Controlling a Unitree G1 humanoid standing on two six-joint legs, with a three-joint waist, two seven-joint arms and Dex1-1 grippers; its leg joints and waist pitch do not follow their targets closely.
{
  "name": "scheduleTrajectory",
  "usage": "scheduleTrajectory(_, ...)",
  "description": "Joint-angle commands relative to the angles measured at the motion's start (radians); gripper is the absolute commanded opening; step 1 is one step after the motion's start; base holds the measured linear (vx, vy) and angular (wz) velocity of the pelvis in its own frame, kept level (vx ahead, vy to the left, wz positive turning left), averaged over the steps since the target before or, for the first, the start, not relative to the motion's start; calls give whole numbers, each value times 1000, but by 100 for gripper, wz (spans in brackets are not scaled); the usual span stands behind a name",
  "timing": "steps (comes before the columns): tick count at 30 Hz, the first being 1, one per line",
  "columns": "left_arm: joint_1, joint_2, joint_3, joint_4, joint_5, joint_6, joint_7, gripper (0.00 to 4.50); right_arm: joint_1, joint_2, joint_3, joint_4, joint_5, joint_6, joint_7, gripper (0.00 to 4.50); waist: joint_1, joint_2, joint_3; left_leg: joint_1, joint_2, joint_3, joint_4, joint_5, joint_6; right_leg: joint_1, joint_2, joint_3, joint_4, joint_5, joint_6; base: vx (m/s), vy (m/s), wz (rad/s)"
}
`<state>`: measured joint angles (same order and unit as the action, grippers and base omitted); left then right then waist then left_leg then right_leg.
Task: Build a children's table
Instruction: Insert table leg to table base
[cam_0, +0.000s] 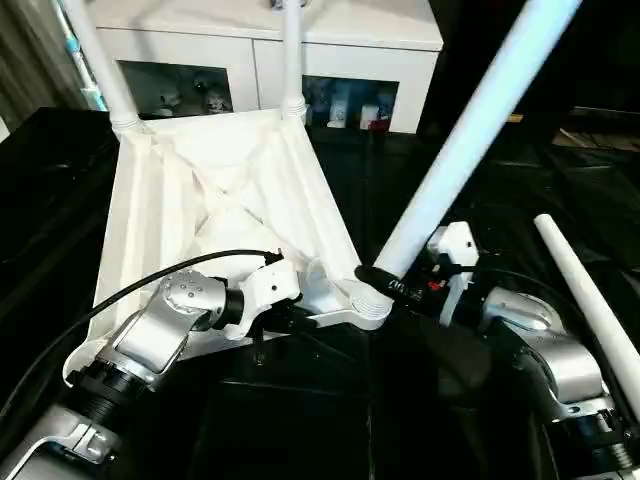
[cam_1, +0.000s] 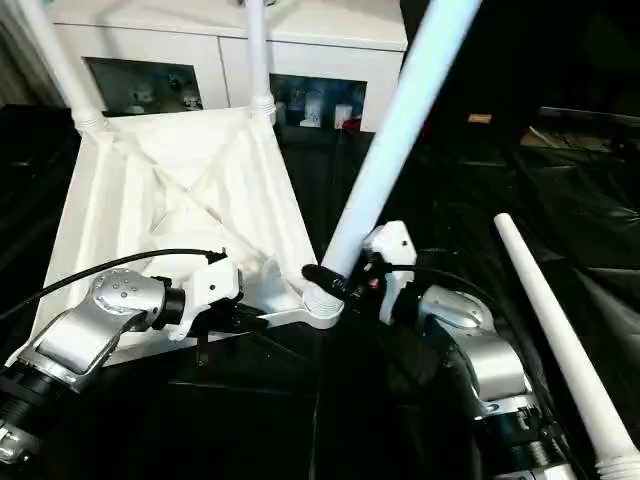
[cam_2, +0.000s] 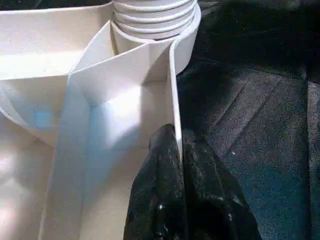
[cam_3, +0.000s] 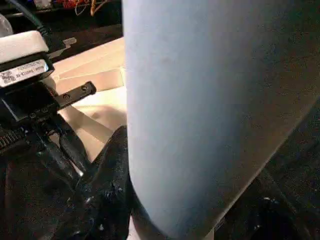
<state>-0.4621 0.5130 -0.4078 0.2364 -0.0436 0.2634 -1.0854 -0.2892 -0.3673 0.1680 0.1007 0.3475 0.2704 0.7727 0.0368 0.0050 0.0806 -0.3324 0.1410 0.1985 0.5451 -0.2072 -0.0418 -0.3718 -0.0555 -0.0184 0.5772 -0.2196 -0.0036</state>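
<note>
The table top (cam_0: 215, 200) lies upside down on the black-covered surface, ribbed underside up, its long axis running away from the robot. Two legs (cam_0: 292, 60) stand seated in the far corner sockets. The right pincer (cam_0: 385, 275) is clamped around the lower end of a third leg (cam_0: 470, 130), just above the near right corner socket (cam_0: 365, 300). This leg's long axis leans up and away toward the robot's right, so its ribbed foot sits in or at the socket mouth but is not square to it; whether it is fully home cannot be told. The left pincer (cam_2: 180, 150) is pressed together on the top's thin near edge wall (cam_2: 174, 90), just beside the same socket, steadying the top. The fourth leg (cam_0: 590, 300) lies flat to the right, nearer the right arm, its long axis pointing away.
</note>
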Motion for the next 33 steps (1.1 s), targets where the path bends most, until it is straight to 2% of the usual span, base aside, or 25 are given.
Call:
scheduleTrajectory(1,1,16,-14,-4,18,0,-42,0,77,-40,156,220,-189,119,-13,184,1,13,-7,1,101,-58,-86,-399,-8,-4,-101,61,-93,-440,-186,0,0,0)
scheduleTrajectory(2,1,16,-14,-4,18,0,-42,0,73,-39,165,226,-194,123,-10,184,0,9,-5,0,100,-58,-87,-407,-8,-5,-101,61,-95,-459,-180,0,0,0)
scheduleTrajectory(3,1,16,-14,-4,18,0,-42,0,73,-39,165,226,-194,123,-10,184,-2,12,-4,0,100,-62,-88,-421,-10,-6,-104,62,-97,-500,-169,0,0,0)
scheduleTrajectory(5,2,16,-15,-4,18,1,-42,0,70,-39,176,232,-204,118,-7,184,0,10,-5,4,101,-62,-89,-428,-9,-11,-103,65,-102,-522,-152,0,0,0)
scheduleTrajectory(8,1,18,-18,-5,18,3,-44,0,60,-30,190,242,-209,109,-13,184,-1,10,-6,-2,101,-63,-90,-402,-6,-7,-103,64,-98,-487,-156,0,0,0)
scheduleTrajectory(10,0,20,-21,-2,17,3,-50,0,45,-26,201,258,-223,88,-11,184,-2,12,-6,0,100,-60,-89,-408,-8,-10,-100,63,-96,-467,-164,0,0,0)
scheduleTrajectory(11,-1,20,-21,-2,17,3,-51,0,38,-24,204,264,-229,83,-12,184,-5,12,-5,-5,100,-62,-90,-407,-9,-7,-102,63,-95,-463,-168,0,0,0)
scheduleTrajectory(13,-2,20,-22,-1,18,3,-51,0,24,-22,211,275,-239,76,-11,184,-5,12,-5,-6,99,-63,-90,-409,-10,-5,-103,62,-95,-476,-166,0,0,0)
scheduleTrajectory(14,-2,19,-23,0,18,2,-51,0,16,-21,217,281,-239,73,-9,184,-7,12,-1,-6,98,-66,-92,-436,-13,-11,-102,61,-98,-532,-150,0,0,0)
scheduleTrajectory(15,-3,19,-23,1,17,3,-51,0,9,-20,220,285,-239,71,-8,184,-8,12,0,1,97,-67,-91,-463,-16,-17,-104,62,-104,-592,-132,0,0,0)
scheduleTrajectory(17,-3,17,-24,3,18,3,-51,0,-11,-13,231,289,-238,74,2,184,-5,11,0,10,98,-68,-89,-482,-14,-25,-104,66,-111,-628,-119,0,0,0)
scheduleTrajectory(19,-3,16,-24,3,18,4,-50,0,-19,-10,239,292,-243,75,9,184,-6,11,-2,3,100,-72,-94,-479,-18,-19,-103,64,-107,-603,-115,0,0,0)
scheduleTrajectory(22,-1,15,-25,0,18,7,-47,0,-29,-2,249,303,-251,76,10,184,-7,7,-3,5,100,-67,-94,-480,-20,-22,-99,64,-103,-544,-131,0,0,0)
scheduleTrajectory(23,0,14,-25,-2,18,9,-46,0,-32,1,252,309,-252,75,10,184,-7,4,-2,5,99,-65,-93,-481,-19,-23,-99,65,-104,-547,-134,0,0,0)
scheduleTrajectory(24,2,14,-25,-5,18,10,-45,0,-32,1,253,313,-253,73,10,184,-6,6,-1,5,99,-66,-93,-484,-19,-24,-100,66,-104,-557,-133,0,0,0)
scheduleTrajectory(28,10,18,-20,-9,21,11,-47,0,-17,-8,230,327,-256,55,1,184,-6,6,2,9,98,-72,-94,-513,-16,-30,-103,66,-113,-655,-99,0,0,0)
scheduleTrajectory(33,9,20,-17,-4,23,8,-48,0,4,-12,187,331,-242,48,-22,184,-5,7,2,14,98,-69,-96,-524,-18,-33,-98,68,-112,-622,-101,0,0,0)
